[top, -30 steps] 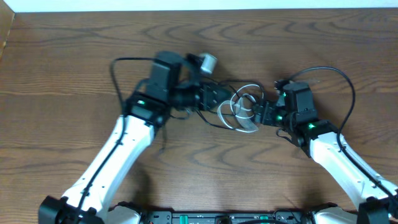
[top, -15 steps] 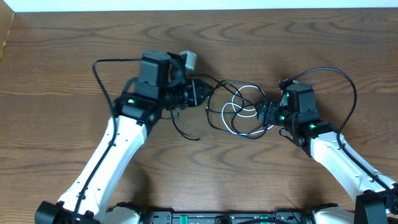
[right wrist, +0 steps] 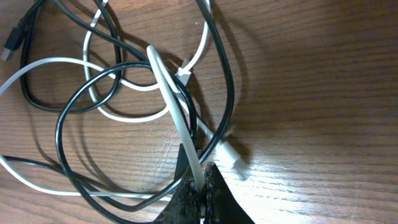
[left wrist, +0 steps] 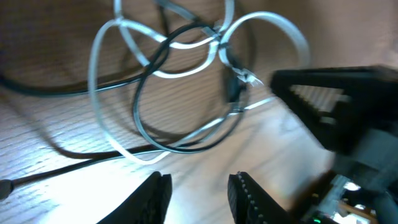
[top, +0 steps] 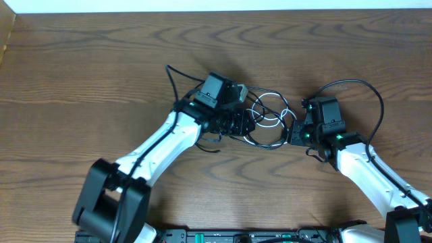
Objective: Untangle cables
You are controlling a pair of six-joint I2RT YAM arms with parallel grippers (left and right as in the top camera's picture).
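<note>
Overhead view, tangle of cables (top: 266, 121) at frame centre on wooden bench (top: 101, 54), between both claws.

- Right claw (right wrist: 200, 180): clamped together on white cable (right wrist: 168, 93).
- Left claw (left wrist: 196, 183): fingers apart, nothing between them, just short of the loops.
- Handling advice: the right claw would best stay as anchor. The left should close on one black cable (right wrist: 231, 87) strand only, then draw it low and slowly toward frame left, so loops slide rather than cinch.
- Count: claws, two; white cable, one; black cables, one certain, a second could not be told; USB plugs (right wrist: 9, 46), at least two seen.
</note>
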